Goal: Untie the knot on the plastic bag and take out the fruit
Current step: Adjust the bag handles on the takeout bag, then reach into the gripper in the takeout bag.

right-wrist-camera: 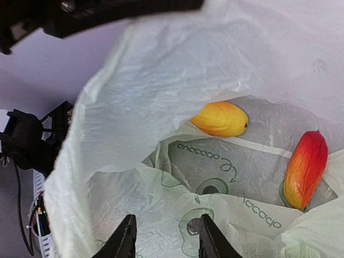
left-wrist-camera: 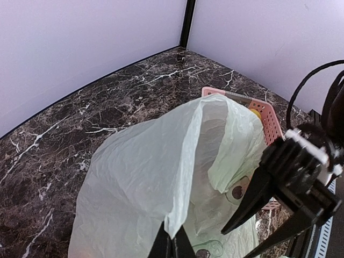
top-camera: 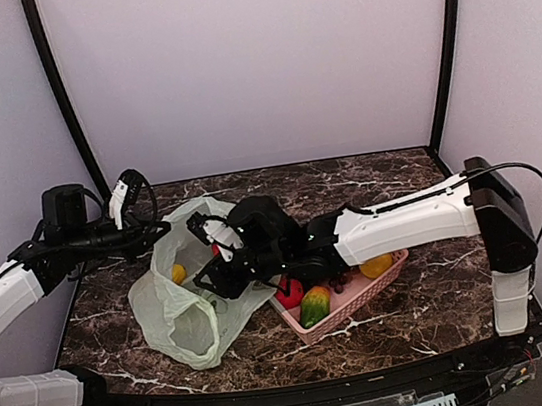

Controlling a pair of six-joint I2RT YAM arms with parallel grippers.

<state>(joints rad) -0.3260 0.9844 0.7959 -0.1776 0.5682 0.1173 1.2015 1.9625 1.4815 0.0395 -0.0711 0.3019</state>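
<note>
My right gripper (right-wrist-camera: 167,217) is inside the mouth of the plastic bag (left-wrist-camera: 145,177), jaws parted with nothing between them; only the bag's printed film lies just under the tips. I judge they are set apart like this so they can close on a piece of fruit.

Ahead of those jaws and a little to their right lies a yellow fruit (right-wrist-camera: 219,119) on the bag's floor. Farther right is a red-orange fruit (right-wrist-camera: 305,169), lying lengthwise, apart from the yellow one. Neither touches the fingers.

My left gripper (left-wrist-camera: 172,244) is pinched closed on the bag's rim, the film rising straight from between its jaws. That lift holds the near wall up as a hood, which I take to be the reason the mouth gapes wide enough for the other arm to enter. I find no knot in any view, so I judge the untying done and the emptying part-way.

Beyond the left jaws, past the bag's far lip, sits the pink basket (top-camera: 360,296) with fruit already in it. It is placed beneath the right arm, a short carry from the bag.
</note>
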